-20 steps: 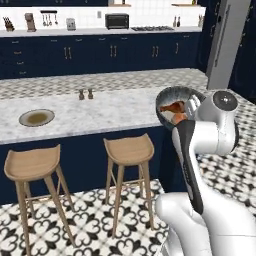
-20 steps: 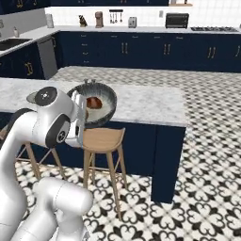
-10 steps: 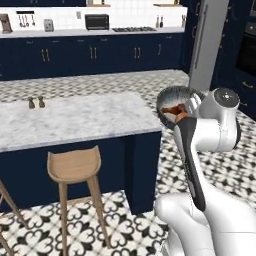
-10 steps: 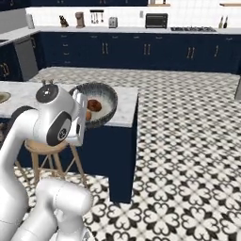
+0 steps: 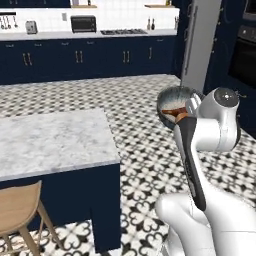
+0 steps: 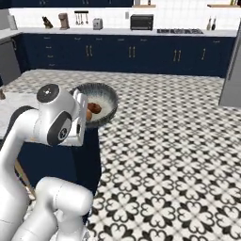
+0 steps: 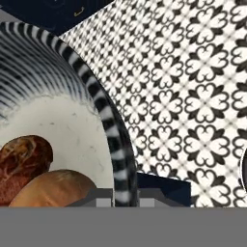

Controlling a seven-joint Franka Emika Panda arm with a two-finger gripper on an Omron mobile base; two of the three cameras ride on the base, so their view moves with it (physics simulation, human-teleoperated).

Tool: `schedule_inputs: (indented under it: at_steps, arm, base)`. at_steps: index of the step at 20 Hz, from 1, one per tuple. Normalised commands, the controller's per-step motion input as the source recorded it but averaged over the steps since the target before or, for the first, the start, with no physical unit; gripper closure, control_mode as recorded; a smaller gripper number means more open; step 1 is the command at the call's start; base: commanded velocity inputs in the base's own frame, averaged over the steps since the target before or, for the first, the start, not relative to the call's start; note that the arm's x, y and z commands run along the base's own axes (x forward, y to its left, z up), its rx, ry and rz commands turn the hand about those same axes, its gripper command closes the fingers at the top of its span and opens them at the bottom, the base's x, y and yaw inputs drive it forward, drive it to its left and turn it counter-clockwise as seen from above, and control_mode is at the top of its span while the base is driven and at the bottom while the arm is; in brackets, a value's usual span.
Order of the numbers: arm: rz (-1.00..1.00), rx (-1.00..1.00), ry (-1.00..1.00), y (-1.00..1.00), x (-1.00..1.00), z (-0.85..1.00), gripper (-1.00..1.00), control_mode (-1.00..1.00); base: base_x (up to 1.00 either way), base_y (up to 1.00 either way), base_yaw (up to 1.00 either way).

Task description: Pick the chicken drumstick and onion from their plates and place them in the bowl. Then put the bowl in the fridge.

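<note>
Held aloft above the patterned floor: round deep dark grey-blue bowl (image 5: 176, 101) with striped, speckled wall and pale inside, carried at the end of the white arm. Gripper (image 7: 117, 198) pinched on the bowl's rim at the near edge, fingers pressed together on the thin wall, one finger inside, one outside. Inside the bowl, right beside the grip: small brown roasted chicken drumstick (image 7: 21, 161) and, touching it, smooth round orange-tan onion (image 7: 53, 189), nearest to the fingers. Both also visible over the rim from the right base view, drumstick (image 6: 95, 108) beside onion (image 6: 88, 114).

To the arm's left, a grey-white marble-topped island (image 5: 52, 140) with navy sides, bowl level with its corner and off its top. Light wooden stool (image 5: 20, 212) tucked by the island, low at the left. Ahead to the right, a tall grey stainless-steel fridge (image 5: 200, 42) standing well apart from the bowl, open floor between. Black-and-white floral floor tiles (image 6: 174, 155) spread under everything. Along the far wall, navy cabinets with gold handles (image 6: 132, 52), pale counter on top, black microwave (image 5: 83, 23) and small toaster (image 6: 97, 23) set there.
</note>
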Motion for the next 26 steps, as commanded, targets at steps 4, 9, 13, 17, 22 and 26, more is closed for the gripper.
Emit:
schedule_inputs:
  at_steps: [4, 9, 13, 17, 22, 26]
  arm:
    - [0.0, 0.0, 0.0, 0.0, 0.0, 0.0, 1.0, 1.0]
    - [0.0, 0.0, 0.0, 0.0, 0.0, 0.0, 1.0, 1.0]
    - [0.0, 0.0, 0.0, 0.0, 0.0, 0.0, 1.0, 1.0]
    - [0.0, 0.0, 0.0, 0.0, 0.0, 0.0, 1.0, 1.0]
    - [0.0, 0.0, 0.0, 0.0, 0.0, 0.0, 1.0, 1.0]
    - [0.0, 0.0, 0.0, 0.0, 0.0, 0.0, 1.0, 1.0]
  base:
    - [0.81, -1.0, 0.09]
    - [0.97, -1.0, 0.11]
    - [1.0, -0.94, 0.12]
    - [1.0, -0.66, 0.12]
    - [1.0, -0.37, 0.09]
    - [1.0, -0.4, 0.09]
